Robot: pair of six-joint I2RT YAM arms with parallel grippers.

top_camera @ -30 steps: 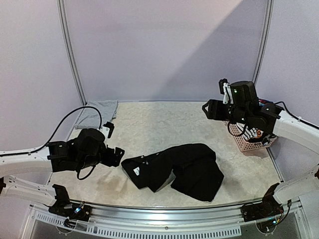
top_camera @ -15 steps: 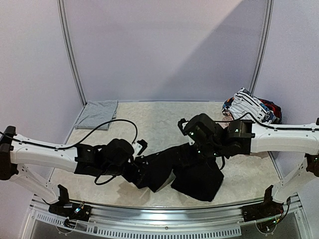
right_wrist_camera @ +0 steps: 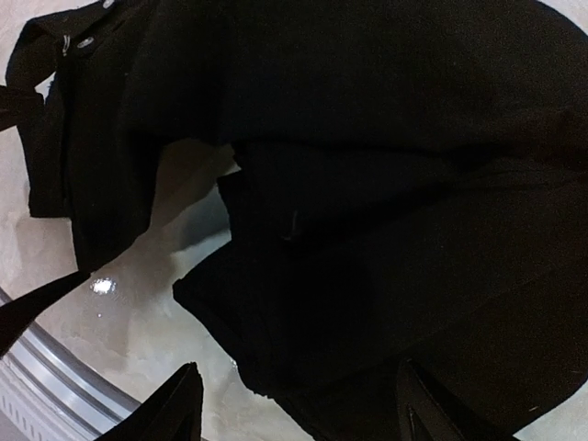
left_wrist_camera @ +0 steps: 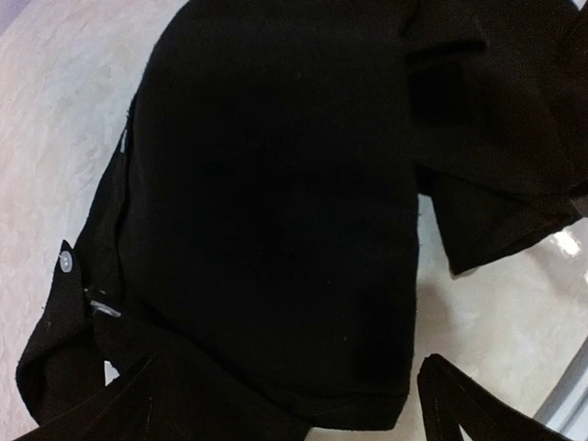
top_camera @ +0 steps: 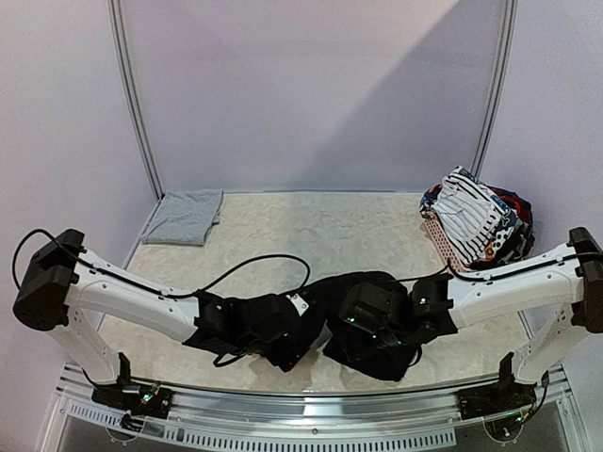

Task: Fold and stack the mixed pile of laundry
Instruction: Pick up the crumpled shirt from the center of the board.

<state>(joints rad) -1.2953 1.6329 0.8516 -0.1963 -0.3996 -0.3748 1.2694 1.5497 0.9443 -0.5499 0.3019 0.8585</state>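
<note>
The large black shirt lies crumpled at the table's near middle. It fills the left wrist view and the right wrist view. My left gripper is low over its left part, open, with a folded hem edge between its fingers. My right gripper is open over a lower edge of the shirt, with its fingers on either side. The rest of the pile, with the white black-striped piece on top, sits in the pink basket. A folded light grey garment lies at the far left.
The basket stands at the right edge of the table. The metal front rail runs just below the shirt. Bare marbled tabletop lies behind the shirt. The left arm's cable loops above the table.
Both arms have swung in from the sides to the black shirt. The right gripper has left the basket area, so the striped pile now shows. The shirt has hardly moved.
</note>
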